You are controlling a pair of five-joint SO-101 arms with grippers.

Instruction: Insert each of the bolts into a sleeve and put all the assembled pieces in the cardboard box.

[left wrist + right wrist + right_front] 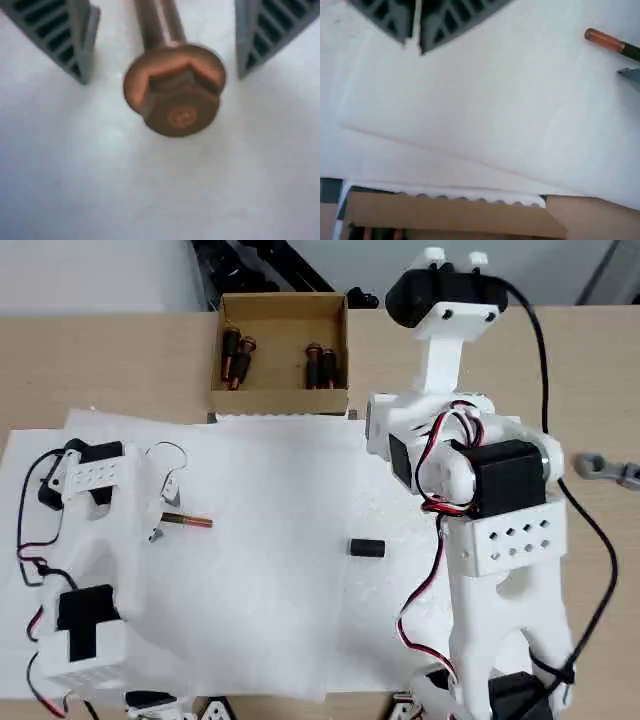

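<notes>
Straddling the bolt point(188, 522) on the foam sheet point(280, 630), the left gripper point(163, 510) stands wide; 1 sleeve point(367, 548) lies well apart, and 4 assembled pieces point(232, 355) rest in the cardboard box point(280, 398). Left wrist view: the bolt head point(175, 97) sits between the fingers point(60, 35), touching neither. Right wrist view: the right gripper point(416, 45) is nearly closed and holds nothing, well apart from the bolt.

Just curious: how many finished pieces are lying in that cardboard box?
4: one pair by the cardboard box's left wall, another pair by its right wall. The near wall may hide more.
</notes>
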